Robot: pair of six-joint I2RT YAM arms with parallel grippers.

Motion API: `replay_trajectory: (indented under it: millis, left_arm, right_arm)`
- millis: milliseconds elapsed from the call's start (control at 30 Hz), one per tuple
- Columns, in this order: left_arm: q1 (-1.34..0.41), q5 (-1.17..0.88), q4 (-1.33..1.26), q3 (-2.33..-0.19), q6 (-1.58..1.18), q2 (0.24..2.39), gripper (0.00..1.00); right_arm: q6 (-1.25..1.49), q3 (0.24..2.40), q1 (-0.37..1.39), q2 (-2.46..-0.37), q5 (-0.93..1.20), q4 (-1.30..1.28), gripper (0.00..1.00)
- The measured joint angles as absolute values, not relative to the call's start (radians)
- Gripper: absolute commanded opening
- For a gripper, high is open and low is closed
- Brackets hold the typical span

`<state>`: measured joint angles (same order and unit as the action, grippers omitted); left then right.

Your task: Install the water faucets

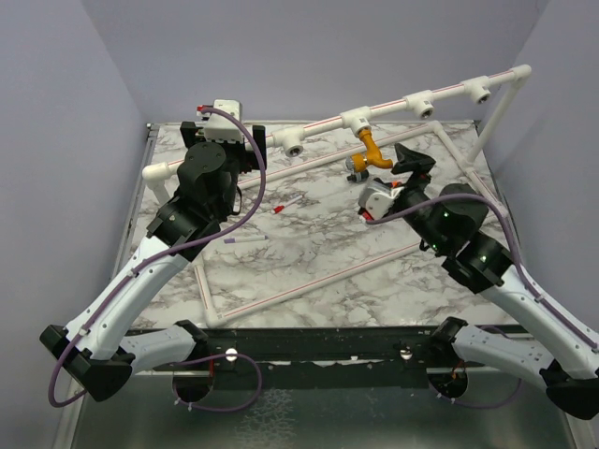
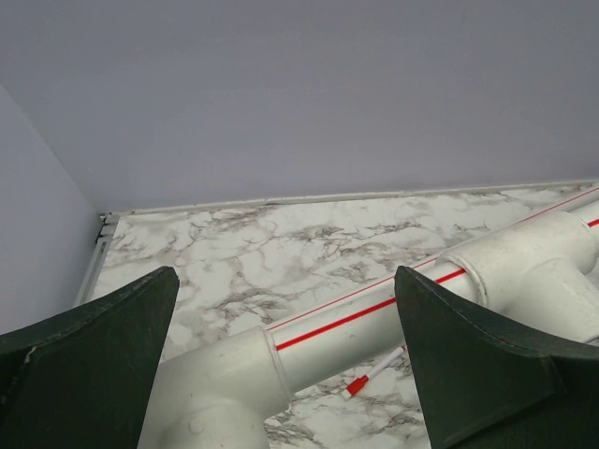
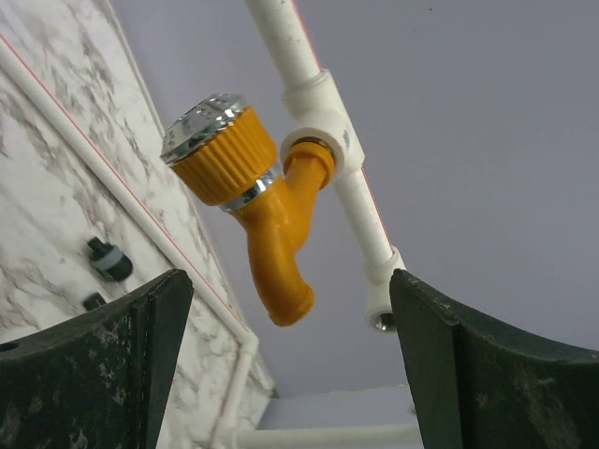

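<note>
A mustard-orange water faucet [image 1: 372, 150] with a bent spout and a silver-capped knob hangs from a white tee [image 1: 356, 119] on the raised pipe. In the right wrist view the faucet [image 3: 271, 206] sits screwed into its tee [image 3: 323, 117], spout pointing down. My right gripper [image 1: 412, 166] is open just in front of it; its jaws [image 3: 290, 285] stand wide apart and touch nothing. My left gripper [image 1: 217, 145] is open over the left end of the pipe. The white red-striped pipe [image 2: 374, 313] runs below its jaws [image 2: 283, 276] without touching them.
Empty tee sockets [image 1: 292, 142], [image 1: 423, 105], [image 1: 479, 89] line the pipe, and one [image 3: 379, 309] shows beside the faucet. A red-tipped stick [image 1: 287, 203], [image 2: 370, 374] and a purple-tipped one [image 1: 245, 239] lie on the marble table [image 1: 309, 253]. White frame pipes [image 1: 309, 285] cross it. Walls enclose three sides.
</note>
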<state>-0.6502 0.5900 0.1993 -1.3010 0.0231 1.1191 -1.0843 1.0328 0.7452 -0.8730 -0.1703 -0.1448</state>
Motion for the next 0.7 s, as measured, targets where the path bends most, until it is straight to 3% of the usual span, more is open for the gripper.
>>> replay_trajectory:
  millis: [367,567,700]
  left_arm:
    - [-0.65,0.589,0.199,-1.3,0.023,1.113,0.99]
    - [-0.65,0.588,0.199,-1.298,0.023,1.11,0.99]
    - [-0.65,0.588,0.196,-1.294,0.026,1.109,0.99]
  right_arm:
    - [-1.454,0.946,0.745,-0.983,-0.205,0.035,0.88]
    - [-1.572,0.894,0.759,-1.032,-0.224,0.169,0.79]
    - [-1.613,0.871,0.781,-1.051,-0.233,0.239,0.65]
